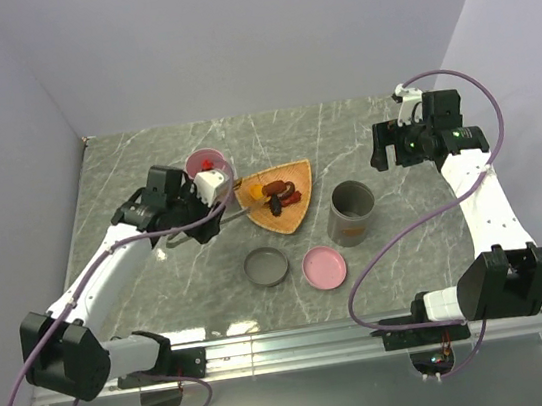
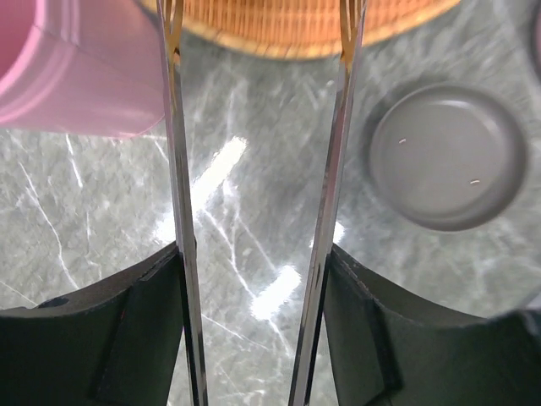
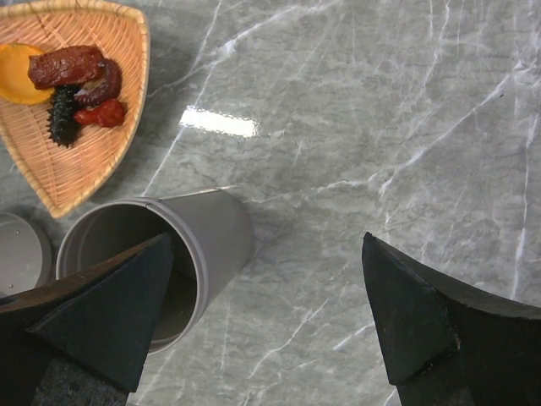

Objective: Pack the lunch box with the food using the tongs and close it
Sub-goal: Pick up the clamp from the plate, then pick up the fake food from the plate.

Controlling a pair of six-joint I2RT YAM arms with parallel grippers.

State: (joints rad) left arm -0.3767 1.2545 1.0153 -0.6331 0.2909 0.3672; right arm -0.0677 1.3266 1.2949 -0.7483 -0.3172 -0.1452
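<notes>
Holding 1 pair of tongs (image 2: pixel 173 169) in my left claw (image 2: pixel 252 262), long axis aimed at food (image 1: pixel 278 194) on woven plate (image 1: pixel 298 217) just ahead; right claw (image 3: pixel 266 245) wide, empty.

On my screen the tongs (image 2: pixel 177 169) look like polished metal, mirror-bright with a touch of gold, and the table (image 2: pixel 254 211) is smooth grey marble-look stone, glossy enough to throw back glare. I see the plate (image 3: pixel 84 161) as woven, ribbed wicker with a matt orange face. The grey tub (image 3: pixel 215 237) and grey lid (image 2: pixel 448 156) look like matt plastic, the pink tub (image 2: pixel 76 85) like glossy translucent plastic.
</notes>
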